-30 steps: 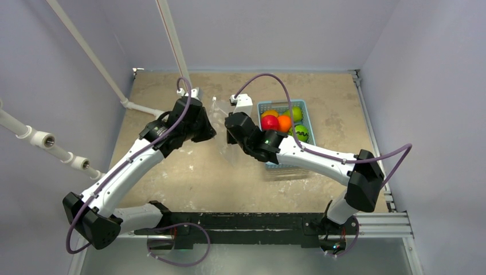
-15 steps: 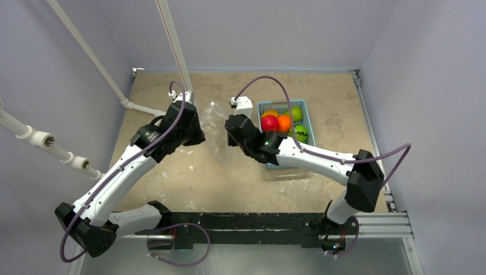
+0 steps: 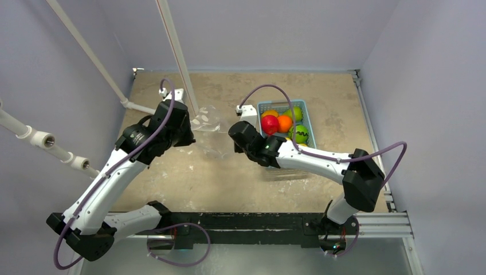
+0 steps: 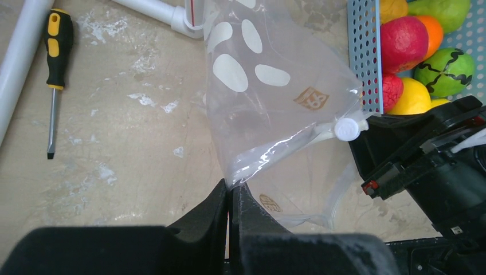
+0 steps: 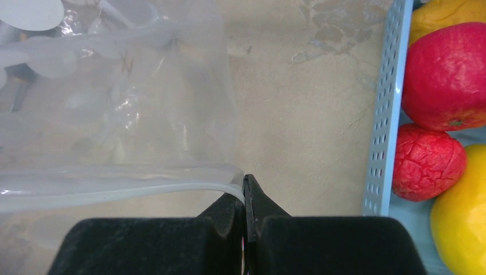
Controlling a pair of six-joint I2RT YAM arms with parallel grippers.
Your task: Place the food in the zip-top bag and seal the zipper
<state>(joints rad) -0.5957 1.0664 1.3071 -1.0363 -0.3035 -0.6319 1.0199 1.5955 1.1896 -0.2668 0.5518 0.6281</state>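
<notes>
so far: clear white-dotted plastic zip-top bag [image 4: 269, 114] held stretched over surface [image 3: 229, 183], no fruit inside. left fingers [image 4: 216, 207] clamped on bag edge; right fingers [image 5: 259, 211] pinching pale zipper strip [image 5: 114, 187]. glossy toy fruits [image 5: 444, 86] all in light-blue perforated basket [image 5: 381, 114]. loading, sealing remain.

Glossy clear plastic zip-top bag [image 4: 269, 114]

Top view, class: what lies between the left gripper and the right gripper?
The zip-top bag spans that stretch, pinched at either end by the left gripper and right gripper; the top view shows it.
</notes>
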